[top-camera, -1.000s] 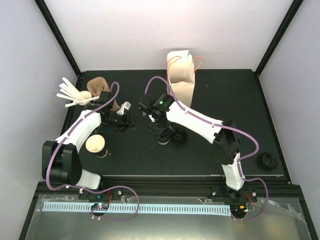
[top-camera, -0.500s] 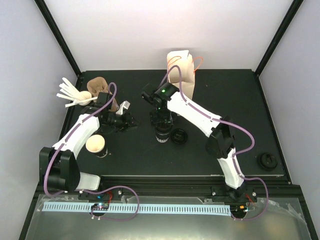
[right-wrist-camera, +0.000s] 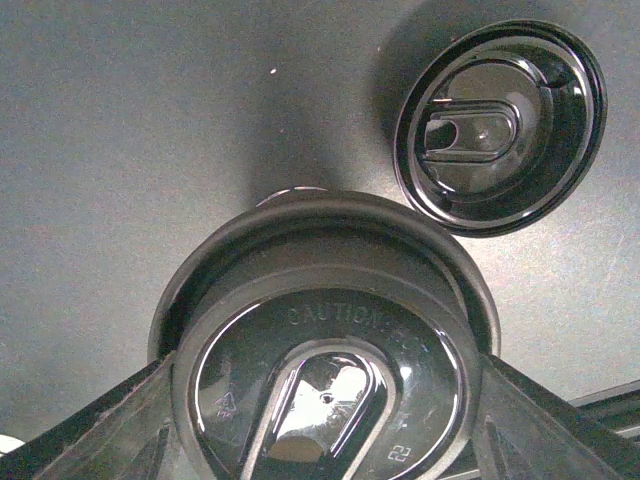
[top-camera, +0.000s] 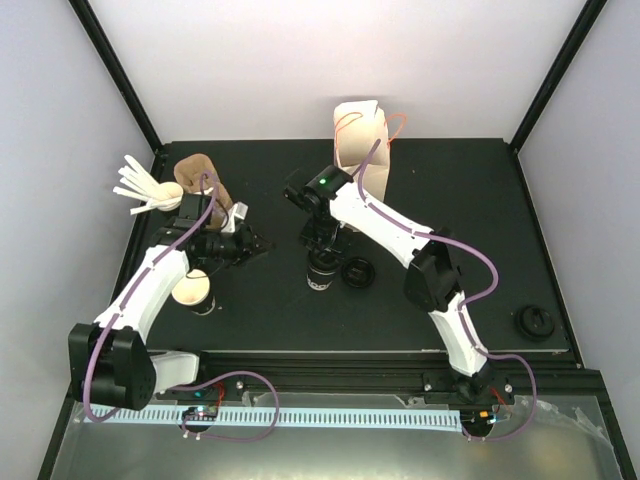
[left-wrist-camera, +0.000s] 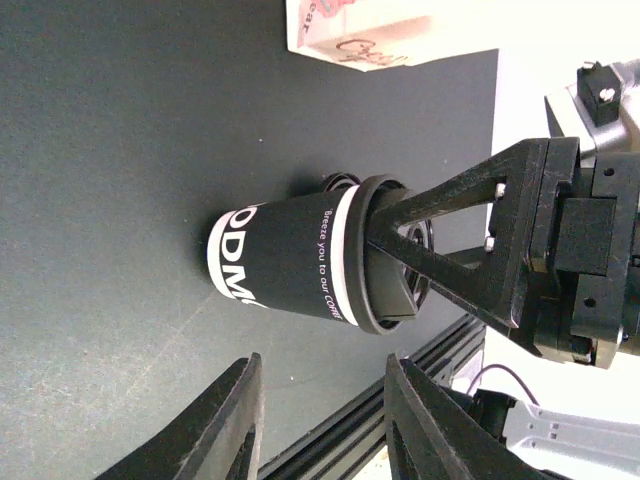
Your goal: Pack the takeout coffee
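A black takeout coffee cup (top-camera: pixel 319 274) with white lettering and a black lid stands mid-table. My right gripper (top-camera: pixel 322 248) comes down on it from above. In the right wrist view its fingers (right-wrist-camera: pixel 92 430) press both sides of the raised lid (right-wrist-camera: pixel 325 370), shut on it. The left wrist view shows the same cup (left-wrist-camera: pixel 290 262) with those fingers on its lid. My left gripper (top-camera: pixel 256 245) hovers left of the cup, open, fingers (left-wrist-camera: pixel 225 425) bare. A second black cup (top-camera: pixel 192 290), lidless and tan inside, stands near the left arm.
A loose black lid (top-camera: pixel 357 273) lies just right of the cup, also in the right wrist view (right-wrist-camera: pixel 500 125). Another lid (top-camera: pixel 533 322) lies far right. A tan paper bag (top-camera: pixel 362 150) stands at the back; a brown pulp carrier (top-camera: pixel 198 172) and white stirrers (top-camera: pixel 138 185) stand back left.
The right arm has swung more upright over the cup, its grip unchanged, and the cup sits slightly further left. The left arm has shifted a little toward the near edge.
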